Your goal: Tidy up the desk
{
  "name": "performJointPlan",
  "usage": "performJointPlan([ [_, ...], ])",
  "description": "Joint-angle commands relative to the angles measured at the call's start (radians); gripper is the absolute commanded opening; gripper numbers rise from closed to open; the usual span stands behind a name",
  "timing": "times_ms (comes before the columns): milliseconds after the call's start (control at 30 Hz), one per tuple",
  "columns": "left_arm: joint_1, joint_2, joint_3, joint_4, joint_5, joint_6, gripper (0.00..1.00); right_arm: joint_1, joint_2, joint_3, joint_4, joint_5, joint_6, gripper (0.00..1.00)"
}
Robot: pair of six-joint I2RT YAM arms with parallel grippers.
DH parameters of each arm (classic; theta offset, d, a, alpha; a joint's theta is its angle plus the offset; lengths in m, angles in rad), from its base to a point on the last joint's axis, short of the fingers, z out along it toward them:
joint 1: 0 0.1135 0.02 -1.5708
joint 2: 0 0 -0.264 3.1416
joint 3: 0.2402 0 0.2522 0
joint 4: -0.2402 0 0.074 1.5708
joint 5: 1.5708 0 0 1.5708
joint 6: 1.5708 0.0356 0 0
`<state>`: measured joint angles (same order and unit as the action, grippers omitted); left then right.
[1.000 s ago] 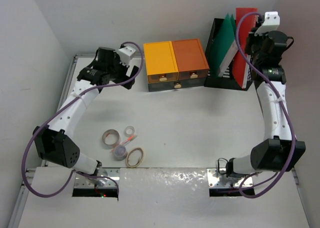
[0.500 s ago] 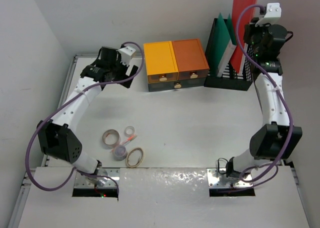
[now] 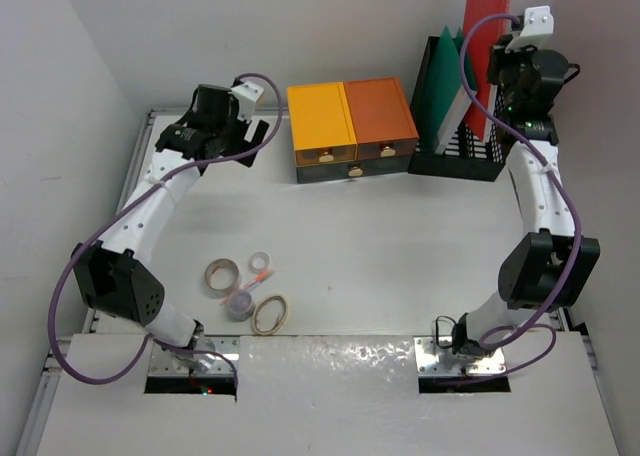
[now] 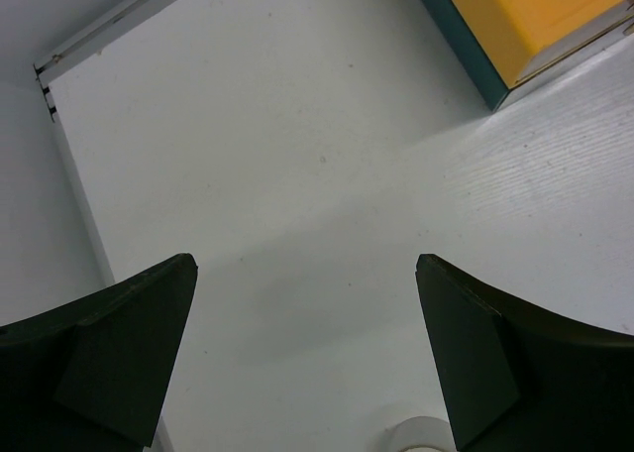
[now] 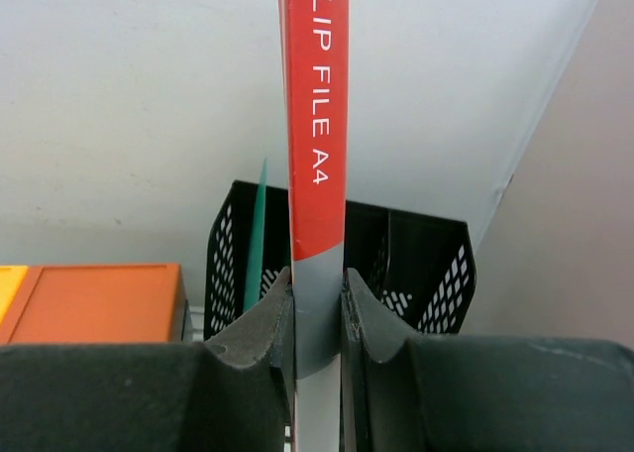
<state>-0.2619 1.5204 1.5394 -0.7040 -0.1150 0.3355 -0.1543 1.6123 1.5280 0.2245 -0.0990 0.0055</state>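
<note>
1. Our right gripper (image 5: 317,308) is clamped on a red file (image 5: 315,125) above the black rack (image 5: 426,264), upper right.
2. Our left gripper (image 4: 305,266) hangs with fingers apart over the desk (image 3: 400,236), which fills mid-frame.

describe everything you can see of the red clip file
The red clip file is a thin, flat folder seen edge-on, red with a grey lower band and white lettering reading CLIP FILE A4. It stands upright, clamped on the grey band by the right gripper, above the black mesh rack. Its lower end is hidden.
</note>
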Motion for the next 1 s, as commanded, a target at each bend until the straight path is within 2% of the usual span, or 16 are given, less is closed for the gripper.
performJointPlan([
  [0,0.013,-0.012,0.053,0.000,-0.043,0.005,0.92,-0.005,-0.008,0.050,0.142,-0.019,-0.038,0.00],
  [333,0.020,0.017,0.100,-0.003,-0.051,0.005,0.92,-0.005,0.003,0.132,0.050,0.073,-0.183,0.00],
  [667,0.026,0.020,0.094,0.006,-0.051,-0.003,0.92,-0.005,0.015,0.172,0.042,0.047,-0.171,0.00],
  [967,0.027,0.040,0.108,0.015,-0.037,-0.010,0.92,-0.005,-0.086,0.060,0.067,0.067,-0.147,0.00],
])
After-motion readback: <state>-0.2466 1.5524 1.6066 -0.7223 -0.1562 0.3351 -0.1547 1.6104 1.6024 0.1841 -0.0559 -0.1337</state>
